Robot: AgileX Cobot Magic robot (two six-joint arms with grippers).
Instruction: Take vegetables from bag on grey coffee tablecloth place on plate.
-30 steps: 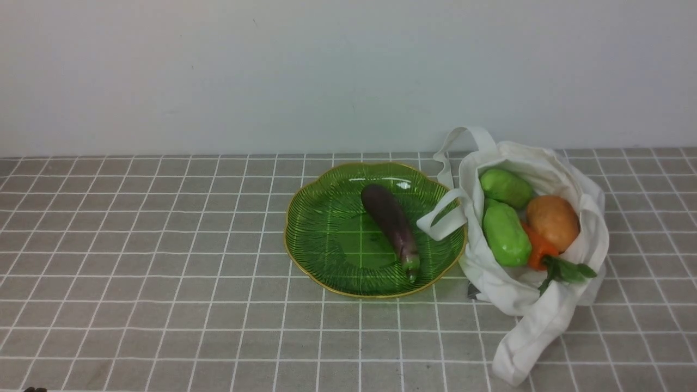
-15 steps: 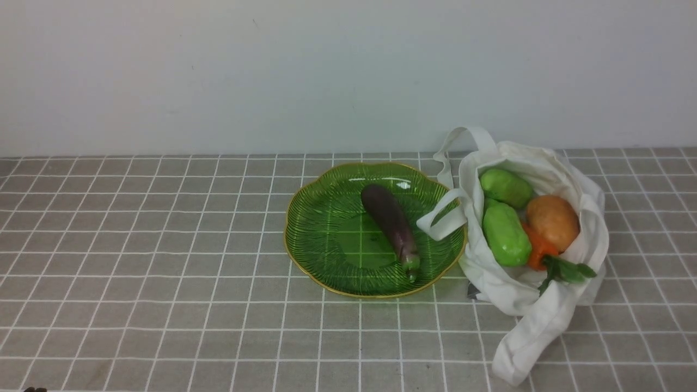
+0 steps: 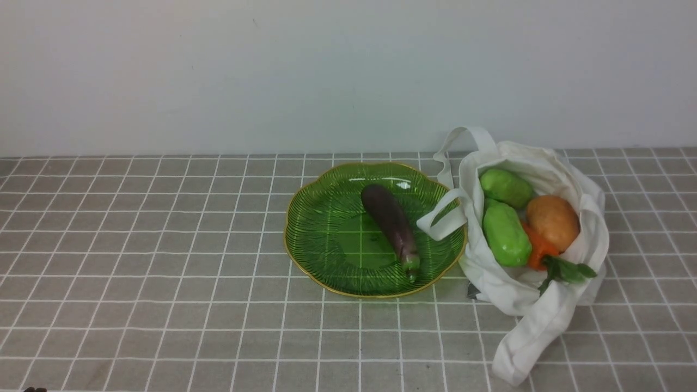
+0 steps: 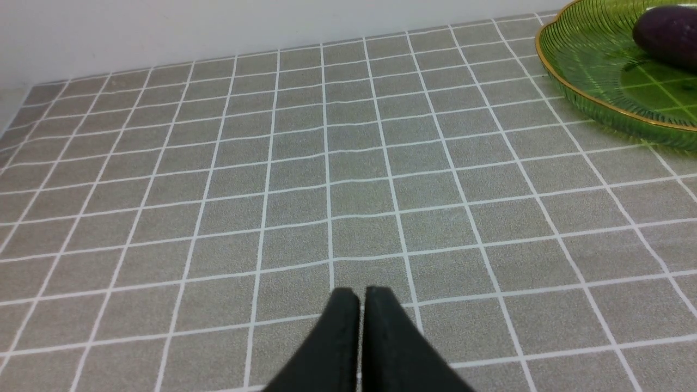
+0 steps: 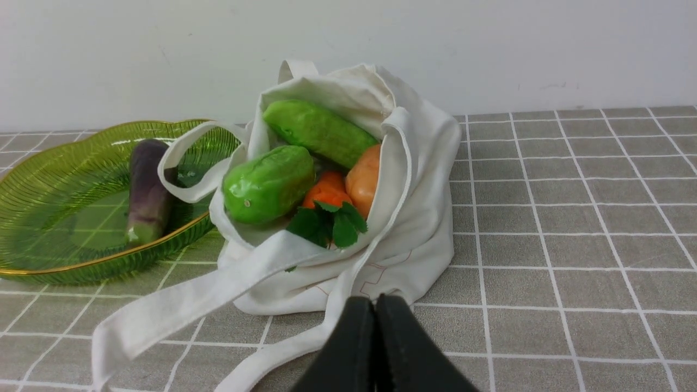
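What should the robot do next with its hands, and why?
Probably open the right gripper and reach toward the nearer green vegetable in the bag. Only the eggplant lies on the plate, both grippers are shut and empty, and the bag sits on the right.

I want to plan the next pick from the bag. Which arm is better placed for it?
Probably the right. Its hand, shut, sits just before the bag with the green vegetables. The left hand, also shut, faces bare cloth beside the plate.
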